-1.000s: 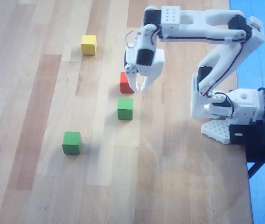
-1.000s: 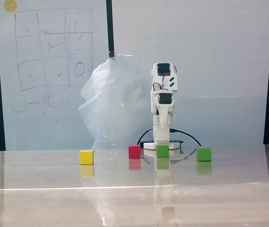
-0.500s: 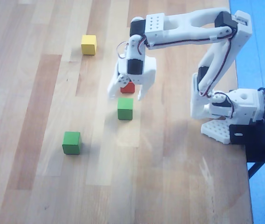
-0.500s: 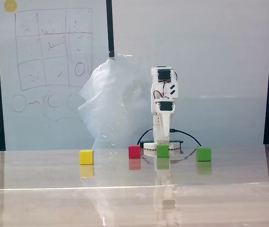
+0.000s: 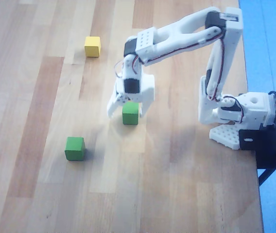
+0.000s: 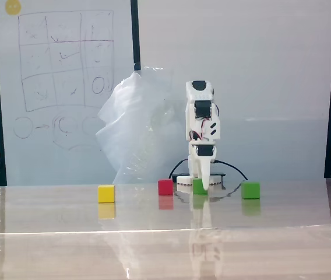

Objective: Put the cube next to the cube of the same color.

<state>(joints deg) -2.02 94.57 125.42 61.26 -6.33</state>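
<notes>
I see the small solid-green cube (image 5: 130, 113) on the wooden table (image 5: 186, 184), between my gripper's (image 5: 126, 109) spread fingers; whether they touch it, I cannot tell. Its green twin (image 5: 75, 148) sits well apart, the yellow cube (image 5: 93, 46) farther off.

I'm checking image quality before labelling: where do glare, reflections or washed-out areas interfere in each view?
Overhead view: bright and washed out, the table pale, soft shadows beside the green cube. Fixed view: the glossy tabletop mirrors the yellow cube and red cube, with glare streaks in the foreground.
</notes>
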